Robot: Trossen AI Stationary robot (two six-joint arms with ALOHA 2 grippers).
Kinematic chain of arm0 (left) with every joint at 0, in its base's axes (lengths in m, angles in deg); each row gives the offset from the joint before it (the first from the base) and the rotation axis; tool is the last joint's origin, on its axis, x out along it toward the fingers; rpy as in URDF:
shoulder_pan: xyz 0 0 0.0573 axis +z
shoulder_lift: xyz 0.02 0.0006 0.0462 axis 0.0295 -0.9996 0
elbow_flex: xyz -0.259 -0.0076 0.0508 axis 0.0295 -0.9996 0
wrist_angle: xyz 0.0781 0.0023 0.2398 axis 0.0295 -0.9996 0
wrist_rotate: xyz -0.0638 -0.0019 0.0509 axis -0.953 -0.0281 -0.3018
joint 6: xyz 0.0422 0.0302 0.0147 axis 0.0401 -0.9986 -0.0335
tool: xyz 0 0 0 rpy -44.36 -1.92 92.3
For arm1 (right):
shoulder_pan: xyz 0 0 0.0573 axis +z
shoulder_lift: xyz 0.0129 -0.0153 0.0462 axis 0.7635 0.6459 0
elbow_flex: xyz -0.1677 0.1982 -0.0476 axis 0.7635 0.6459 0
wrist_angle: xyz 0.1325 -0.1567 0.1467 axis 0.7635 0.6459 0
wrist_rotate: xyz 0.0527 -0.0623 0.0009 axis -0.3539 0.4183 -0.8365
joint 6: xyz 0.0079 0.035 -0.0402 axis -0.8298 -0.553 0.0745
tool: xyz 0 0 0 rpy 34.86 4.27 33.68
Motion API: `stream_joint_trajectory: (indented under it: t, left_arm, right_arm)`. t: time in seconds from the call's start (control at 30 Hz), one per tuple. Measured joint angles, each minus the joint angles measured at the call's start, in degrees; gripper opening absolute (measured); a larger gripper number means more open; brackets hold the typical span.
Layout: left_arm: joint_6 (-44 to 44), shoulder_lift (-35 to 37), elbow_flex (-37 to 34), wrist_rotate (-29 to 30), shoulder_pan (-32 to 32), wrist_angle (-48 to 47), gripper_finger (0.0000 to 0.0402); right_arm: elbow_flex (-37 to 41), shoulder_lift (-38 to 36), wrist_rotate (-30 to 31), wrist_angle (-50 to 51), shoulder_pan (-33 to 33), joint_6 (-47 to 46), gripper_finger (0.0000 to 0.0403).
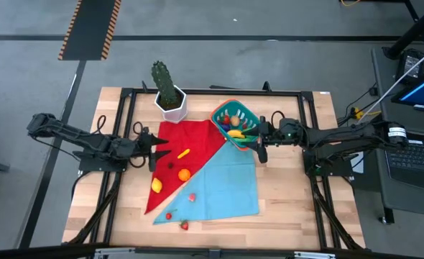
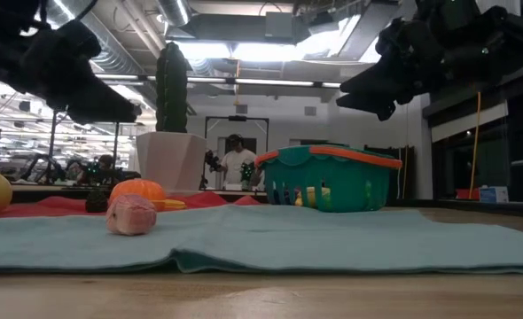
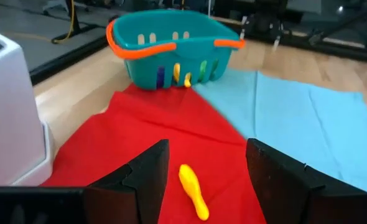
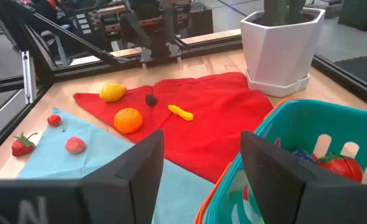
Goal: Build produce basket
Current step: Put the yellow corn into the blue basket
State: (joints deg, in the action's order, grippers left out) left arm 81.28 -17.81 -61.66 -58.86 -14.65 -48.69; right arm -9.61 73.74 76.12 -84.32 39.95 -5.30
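Above the red cloth [image 1: 190,140], my left claw [image 3: 205,171] hangs open near the yellow squash [image 3: 193,200]. My right claw [image 4: 202,165] waits open beside the basket [image 1: 235,122]

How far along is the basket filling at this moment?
Partly done: the basket already holds several pieces. Nothing is in hand; the left gripper hovers open near the yellow squash, and the right gripper is open at the basket's rim. Still out on the cloths: lemon, orange and red berries.
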Motion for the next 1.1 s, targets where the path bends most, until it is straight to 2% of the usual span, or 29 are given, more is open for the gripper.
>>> stream_joint_trajectory:
  t: [0.3, 0.53, 0.77, 1.1]
  left_arm:
    - [1.50, -8.14, 0.20, -5.05, 4.41, 0.46, 0.0204]
    - [2.89, -19.96, 3.16, -7.02, 5.23, 4.70, 0.0204]
    - [3.87, -32.11, 8.19, -7.02, 5.23, 5.44, 0.0204]
    - [3.87, -43.58, 16.46, -10.41, 6.73, 2.02, 0.0204]
  right_arm:
    - [0.00, 0.84, 0.02, -0.50, 0.00, 1.34, 0.0212]
    - [0.00, 0.84, 0.05, -1.40, -0.18, 4.58, 0.0212]
    - [-0.38, 0.84, 0.12, -1.81, -0.72, 7.54, 0.0212]
    - [-0.59, 0.79, 0.11, -1.79, -1.75, 7.50, 0.0212]
